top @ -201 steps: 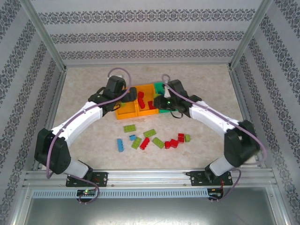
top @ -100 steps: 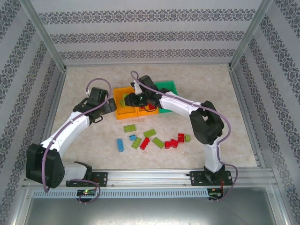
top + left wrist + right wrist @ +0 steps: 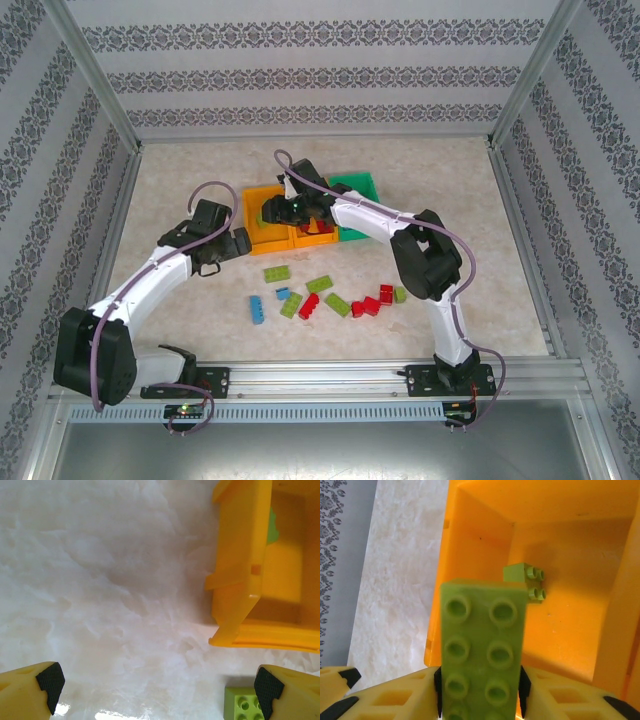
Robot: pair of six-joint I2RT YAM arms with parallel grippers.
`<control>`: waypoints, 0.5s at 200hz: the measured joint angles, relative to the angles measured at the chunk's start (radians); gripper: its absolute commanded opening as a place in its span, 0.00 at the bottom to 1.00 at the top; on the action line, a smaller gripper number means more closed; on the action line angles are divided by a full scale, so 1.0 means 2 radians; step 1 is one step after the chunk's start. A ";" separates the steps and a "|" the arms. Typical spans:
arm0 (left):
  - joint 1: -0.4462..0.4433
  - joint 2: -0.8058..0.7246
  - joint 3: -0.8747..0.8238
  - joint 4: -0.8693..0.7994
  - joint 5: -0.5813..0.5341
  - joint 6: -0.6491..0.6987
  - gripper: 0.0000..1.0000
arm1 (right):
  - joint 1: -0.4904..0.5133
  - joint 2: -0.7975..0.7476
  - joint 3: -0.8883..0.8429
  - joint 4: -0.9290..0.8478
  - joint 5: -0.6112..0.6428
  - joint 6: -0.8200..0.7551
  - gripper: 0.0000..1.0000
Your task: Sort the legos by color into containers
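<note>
Clamped between pads of right gripper (image 3: 479,690): long lime green studded plastic brick (image 3: 481,630), above open orange plastic bin (image 3: 470,540). Left gripper (image 3: 157,686) spread wide, empty, beside that bin.

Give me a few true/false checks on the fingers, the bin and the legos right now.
1. The right fingers hold a lime green lego above the orange bin. True.
2. That bin is empty. False: a small lime brick lies inside.
3. The left fingers grip a red lego. False: they stand open over the table, holding nothing.
4. Several loose legos lie on the table. True.
</note>
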 measured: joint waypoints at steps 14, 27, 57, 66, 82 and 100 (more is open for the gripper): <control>-0.010 0.000 0.000 -0.004 0.000 -0.004 1.00 | 0.000 0.000 0.002 0.000 0.003 0.001 0.49; -0.023 0.000 0.000 -0.008 -0.001 -0.010 1.00 | 0.000 0.000 0.002 -0.002 0.004 0.001 0.51; -0.061 0.000 0.000 -0.013 -0.004 -0.029 0.99 | 0.000 0.001 0.005 -0.005 0.007 0.001 0.51; -0.072 0.000 0.000 -0.014 -0.006 -0.035 0.99 | 0.000 0.001 0.005 -0.005 0.008 0.001 0.51; -0.083 0.000 0.000 -0.015 -0.009 -0.043 0.99 | 0.000 0.001 0.005 -0.005 0.009 0.001 0.52; -0.086 0.000 -0.001 -0.019 -0.016 -0.052 0.99 | 0.000 0.000 0.004 -0.005 0.012 0.001 0.53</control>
